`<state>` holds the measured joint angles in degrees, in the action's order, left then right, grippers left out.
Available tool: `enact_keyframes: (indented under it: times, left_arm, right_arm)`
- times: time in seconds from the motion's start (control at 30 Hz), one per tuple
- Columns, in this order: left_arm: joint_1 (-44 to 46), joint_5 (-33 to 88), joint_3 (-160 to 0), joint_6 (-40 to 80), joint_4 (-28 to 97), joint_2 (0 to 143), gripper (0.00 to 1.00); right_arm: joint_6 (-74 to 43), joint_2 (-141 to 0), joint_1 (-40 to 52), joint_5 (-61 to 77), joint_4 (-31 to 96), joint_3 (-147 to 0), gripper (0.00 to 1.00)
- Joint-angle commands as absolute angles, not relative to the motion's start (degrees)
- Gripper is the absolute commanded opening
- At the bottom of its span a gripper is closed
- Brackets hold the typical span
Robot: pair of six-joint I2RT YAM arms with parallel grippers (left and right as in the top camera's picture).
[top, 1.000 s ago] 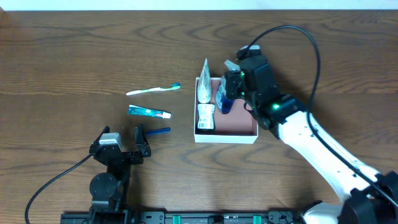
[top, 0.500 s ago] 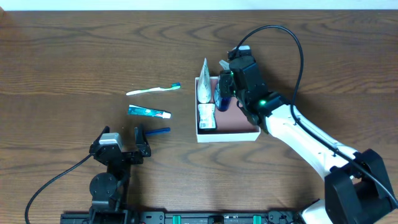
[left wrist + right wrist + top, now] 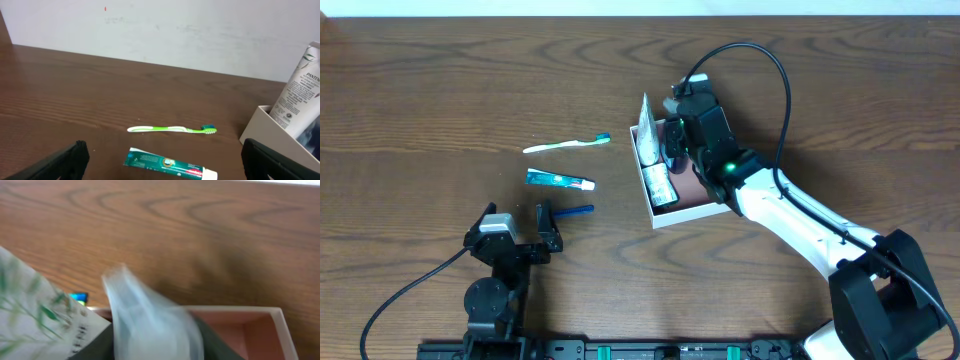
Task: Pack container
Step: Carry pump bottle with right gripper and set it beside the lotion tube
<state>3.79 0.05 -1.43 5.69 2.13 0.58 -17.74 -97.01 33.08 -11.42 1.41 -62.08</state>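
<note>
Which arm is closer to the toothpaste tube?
Left. The left gripper sits just short of the toothpaste tube; the right gripper is away over the container.

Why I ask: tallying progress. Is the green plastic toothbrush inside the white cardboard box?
Out: toothbrush lies on the table, apart from the box.

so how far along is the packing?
Done: a Pantene tube and a smaller tube sit in the container. In hand: the right pincer seems to hold a clear-capped bottle at the container. To go: toothbrush, toothpaste and a small blue item lie on the table.
</note>
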Motion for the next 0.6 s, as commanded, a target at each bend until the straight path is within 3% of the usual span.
enact_keyframes:
  times: [0.0, 0.33, 0.57]
  left_arm:
    - [3.5, -0.6, -0.2, 4.8, 4.2, 0.2, 0.98]
    - [3.5, -0.6, -0.2, 4.8, 4.2, 0.2, 0.98]
    - [3.5, -0.6, -0.2, 4.8, 4.2, 0.2, 0.98]
  right_arm:
    - [-16.6, -96.6, 33.8, -12.3, 1.0, -63.0, 0.46]
    - [-15.7, -94.3, 33.8, -12.0, 2.6, -63.0, 0.56]
    - [-14.6, -82.7, 33.7, -11.8, 13.1, -63.0, 0.63]
